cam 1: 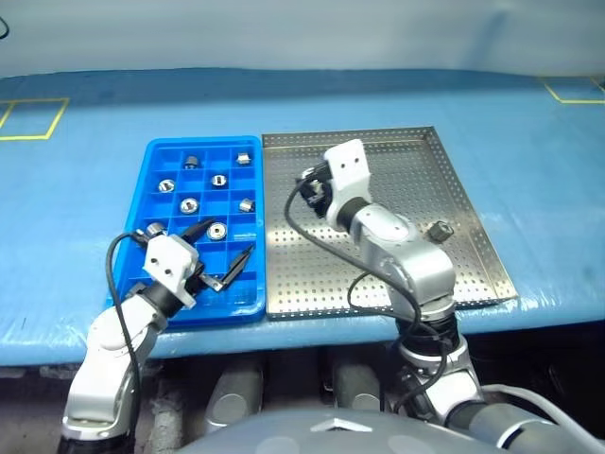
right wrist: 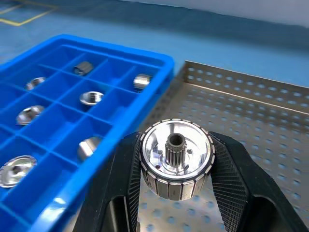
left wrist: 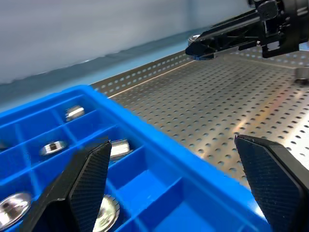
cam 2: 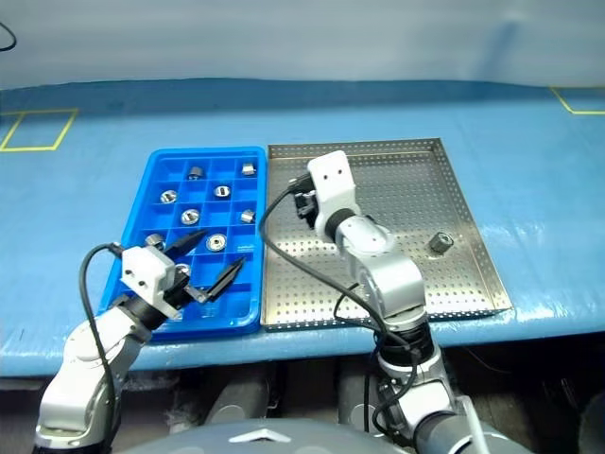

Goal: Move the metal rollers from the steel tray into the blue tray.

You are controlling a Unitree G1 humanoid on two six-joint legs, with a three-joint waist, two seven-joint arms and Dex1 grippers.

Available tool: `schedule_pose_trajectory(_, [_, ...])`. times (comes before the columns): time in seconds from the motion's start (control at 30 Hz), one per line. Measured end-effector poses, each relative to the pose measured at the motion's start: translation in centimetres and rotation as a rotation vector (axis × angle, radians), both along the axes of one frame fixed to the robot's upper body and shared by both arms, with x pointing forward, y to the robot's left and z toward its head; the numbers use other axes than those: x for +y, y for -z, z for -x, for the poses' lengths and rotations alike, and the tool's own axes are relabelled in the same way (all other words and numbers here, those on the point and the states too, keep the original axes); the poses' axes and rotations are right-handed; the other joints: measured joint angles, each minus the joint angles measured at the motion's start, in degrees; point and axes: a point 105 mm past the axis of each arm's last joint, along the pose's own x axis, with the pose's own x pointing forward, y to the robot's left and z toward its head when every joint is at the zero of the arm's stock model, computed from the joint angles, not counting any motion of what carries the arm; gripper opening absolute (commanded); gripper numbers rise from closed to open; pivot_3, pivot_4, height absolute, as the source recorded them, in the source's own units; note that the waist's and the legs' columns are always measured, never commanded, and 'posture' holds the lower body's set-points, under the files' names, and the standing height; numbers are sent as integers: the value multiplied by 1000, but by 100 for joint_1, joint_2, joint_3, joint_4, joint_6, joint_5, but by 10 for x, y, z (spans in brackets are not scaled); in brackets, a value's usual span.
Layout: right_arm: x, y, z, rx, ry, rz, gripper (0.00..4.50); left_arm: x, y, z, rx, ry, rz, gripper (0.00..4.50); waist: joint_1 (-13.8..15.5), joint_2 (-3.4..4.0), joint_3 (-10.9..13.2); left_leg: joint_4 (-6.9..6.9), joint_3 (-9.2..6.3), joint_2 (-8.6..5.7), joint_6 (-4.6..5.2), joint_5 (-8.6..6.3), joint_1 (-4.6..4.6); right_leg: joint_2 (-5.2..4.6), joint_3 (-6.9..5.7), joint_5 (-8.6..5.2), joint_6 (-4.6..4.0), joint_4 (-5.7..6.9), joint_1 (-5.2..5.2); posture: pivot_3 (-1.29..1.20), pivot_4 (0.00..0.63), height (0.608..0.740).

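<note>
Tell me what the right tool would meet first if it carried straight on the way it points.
Probably the blue tray. The right tool, shut on a roller, points over the steel tray toward the blue tray's near rim; depth is unclear, so it may pass just above.

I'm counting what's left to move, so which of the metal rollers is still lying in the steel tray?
The lone silvery metal roller near the right rim of the perforated steel tray. One more is clamped in the right gripper; the others sit in the blue compartment tray.
</note>
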Motion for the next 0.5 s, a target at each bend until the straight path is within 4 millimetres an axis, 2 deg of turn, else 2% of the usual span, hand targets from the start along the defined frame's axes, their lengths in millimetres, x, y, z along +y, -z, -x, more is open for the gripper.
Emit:
schedule_pose_trajectory(0.1, [23,4,11,13,-96,8,1710,7,-2,9,-13,-53,6,4500,146,1,1,3,-1,-3,1,-1,-3,-6,-3,-13,-21,-2,0,251,150,740])
schedule_pose_trajectory(0.2, [35,7,20,20,-155,14,1710,17,0,17,-12,-113,0,4500,232,0,0,4,-4,-2,0,0,-2,-8,-7,-15,-21,-4,1,269,150,740])
schedule_pose_trajectory(0.3, [38,14,25,47,-179,16,1710,22,5,25,4,-146,-1,4500,288,1,1,4,-5,-1,-1,-1,-2,-11,-8,-17,-21,-4,0,277,150,740])
schedule_pose_trajectory(0.5, [40,37,39,135,-227,50,1710,23,5,28,2,-169,10,4500,356,1,1,3,-7,0,-3,0,-4,-6,-14,-20,-24,-3,0,271,150,740])
